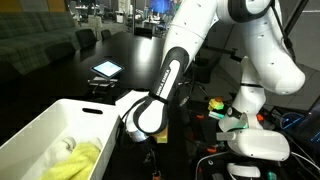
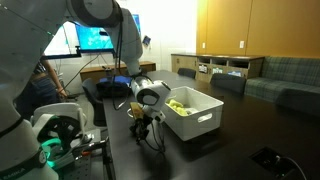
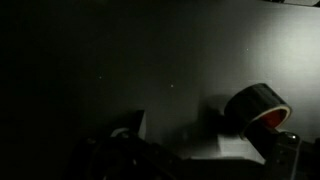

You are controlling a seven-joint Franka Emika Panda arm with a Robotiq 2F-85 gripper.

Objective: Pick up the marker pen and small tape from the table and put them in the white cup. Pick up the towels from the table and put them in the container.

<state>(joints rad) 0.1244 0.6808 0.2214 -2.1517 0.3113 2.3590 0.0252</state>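
A dark roll of small tape with a reddish core lies on the dark table in the wrist view, close to the right finger. My gripper hangs low over the table, its dark fingers spread apart with nothing between them. In both exterior views the gripper sits at the table surface beside the white container. Yellow towels lie inside the container. The marker pen and the white cup are not in view.
A tablet lies further back on the dark table. Cables and coloured parts crowd the robot base. A monitor glows behind the arm. A small black object lies on the table's near side.
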